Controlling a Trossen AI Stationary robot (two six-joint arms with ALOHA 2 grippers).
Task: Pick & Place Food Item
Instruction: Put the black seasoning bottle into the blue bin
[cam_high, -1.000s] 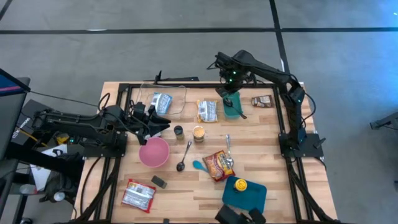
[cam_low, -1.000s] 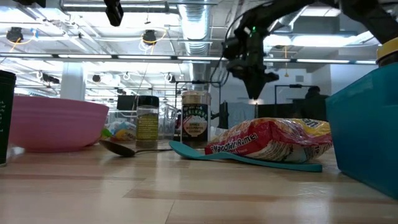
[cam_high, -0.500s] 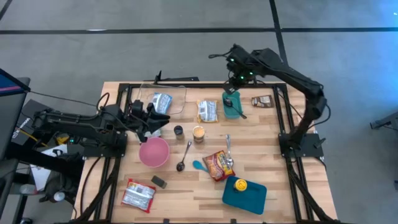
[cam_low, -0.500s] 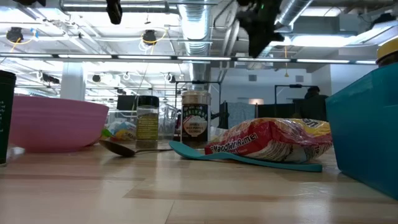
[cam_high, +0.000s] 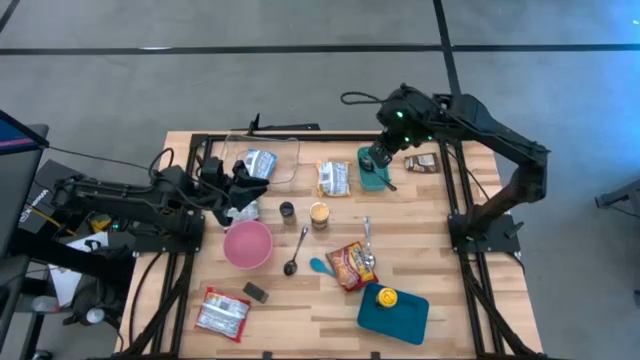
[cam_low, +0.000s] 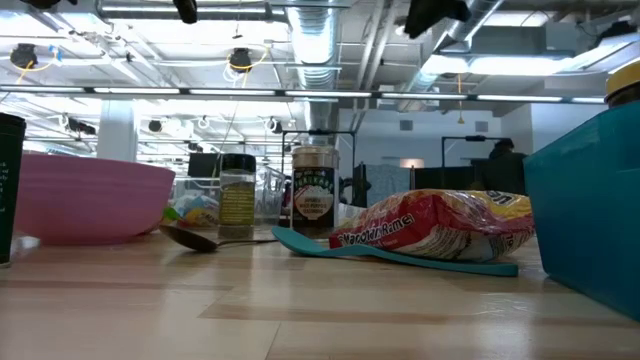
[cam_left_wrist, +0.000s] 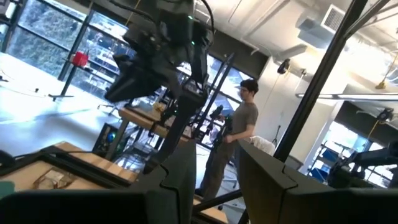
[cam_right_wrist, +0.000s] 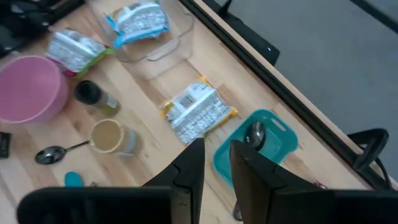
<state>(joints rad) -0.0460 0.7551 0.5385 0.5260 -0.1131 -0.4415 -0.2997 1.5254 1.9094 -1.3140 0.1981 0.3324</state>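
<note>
Food item: most likely the yellow-edged snack packet (cam_high: 332, 178), lying flat on the wood at upper centre of the high view, just left of the small teal container (cam_high: 375, 170); which packet the task means is a judgement, since several lie about.
Other packets: a blue one inside the clear tub (cam_high: 268, 160) at upper left, a red one (cam_high: 350, 264) at lower centre, a silver-red one (cam_high: 223, 312) at lower left, a dark one (cam_high: 423, 162) at upper right.
Right gripper (cam_high: 378, 157): over the teal container at upper centre-right of the high view; its wrist view shows the two fingers a narrow gap apart with nothing between them, looking down on the yellow-edged packet and the container with a spoon in it.
What just changed: a second ago this arm hung low over the container; it has since lifted and drawn toward the right edge, and has climbed almost out of the top of the low view. The container and packets have not shifted.
Meaning: nothing is carried, so the pick has not happened; the lift reads as repositioning.
Left gripper (cam_high: 243, 193): waiting at left-centre above the pink bowl (cam_high: 247, 243), fingers slightly apart, empty.
</note>
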